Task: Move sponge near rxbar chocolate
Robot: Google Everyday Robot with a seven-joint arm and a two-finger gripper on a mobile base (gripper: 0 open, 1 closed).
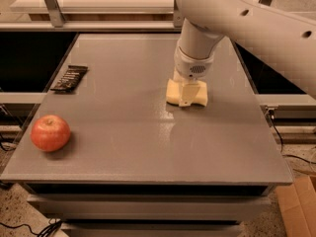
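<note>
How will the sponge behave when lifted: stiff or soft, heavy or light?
The sponge looks like foam, so it probably squashes and weighs little. It lies flat, so rolling seems unlikely. The hand sits directly over it.
</note>
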